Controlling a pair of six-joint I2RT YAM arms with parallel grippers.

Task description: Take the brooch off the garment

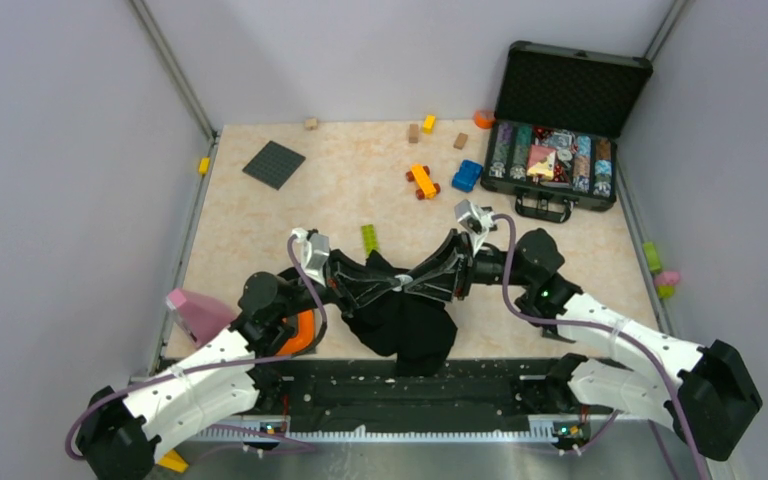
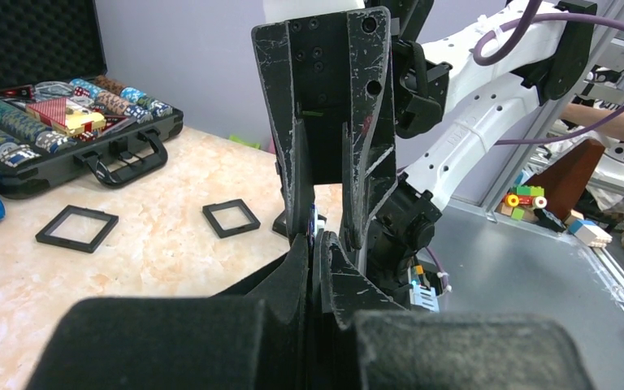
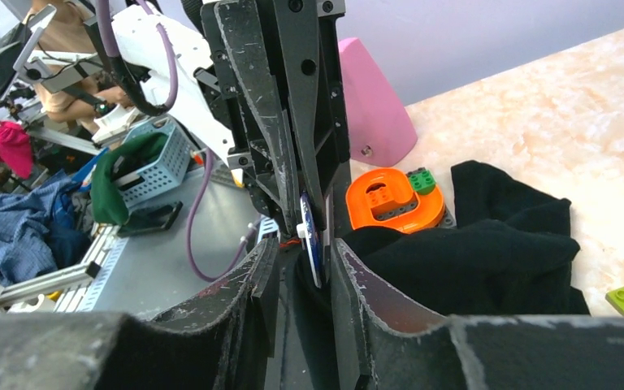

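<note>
Two hands are facing tip to tip above the middle of the surface (image 1: 340, 210). The left hand (image 1: 392, 284) is pinching the one brooch (image 3: 309, 237) (a silvery-white disc, seen edge-on) between narrow jaws. The right hand (image 1: 410, 284) is opening around the brooch above the single black garment (image 1: 407, 325), which is drooping across the near edge. Two black square frames (image 2: 76, 227) (image 2: 231, 218) are lying apart beyond, with bare marble reaching to one open poker-chip case (image 1: 558, 120).

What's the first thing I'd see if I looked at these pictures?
The left end effector and right end effector meeting tip to tip mid-table above the black garment, the small brooch edge-on between them. Next, the open case of colourful chips at the far right.
</note>
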